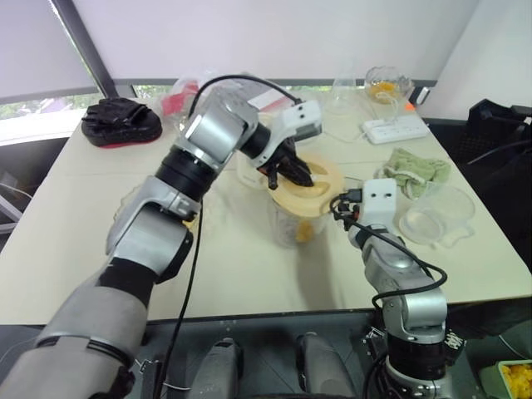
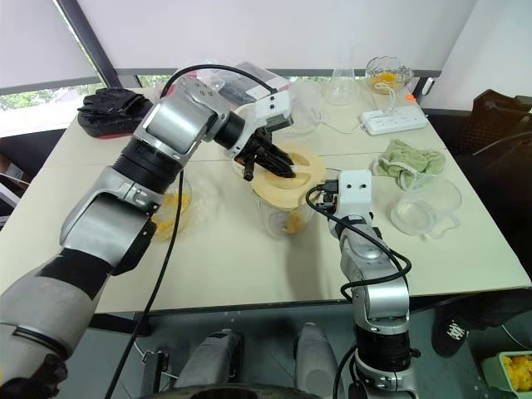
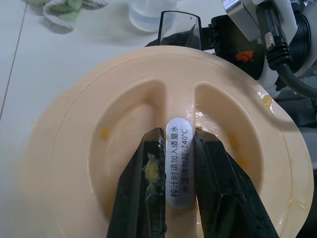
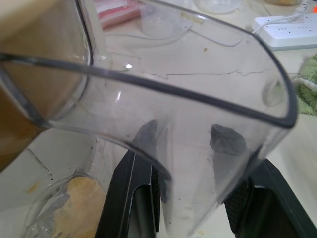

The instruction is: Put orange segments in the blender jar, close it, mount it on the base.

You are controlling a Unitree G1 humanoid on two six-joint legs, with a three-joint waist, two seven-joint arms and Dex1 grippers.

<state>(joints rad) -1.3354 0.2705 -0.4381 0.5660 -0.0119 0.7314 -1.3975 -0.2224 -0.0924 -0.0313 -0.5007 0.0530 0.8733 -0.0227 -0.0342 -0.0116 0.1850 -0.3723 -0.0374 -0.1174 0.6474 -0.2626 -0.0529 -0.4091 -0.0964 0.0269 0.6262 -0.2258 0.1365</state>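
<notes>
lab/office | white table [image 1: 249,274], power strip [image 1: 396,129], window blinds [image 1: 41,46]

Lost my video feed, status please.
Left hand shut on lid ridge, atop blender jar. Right hand shut on jar handle. Nothing blocking.

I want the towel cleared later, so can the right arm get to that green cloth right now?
Probably not yet: the right gripper is shut on the blender jar's handle, steadying it while the left gripper grips the lid. The green cloth lies uncovered just beyond.

left gripper [image 1: 293,173] jaws pinch the pale lid [image 1: 309,189] atop the blender jar [image 1: 293,224].
</notes>
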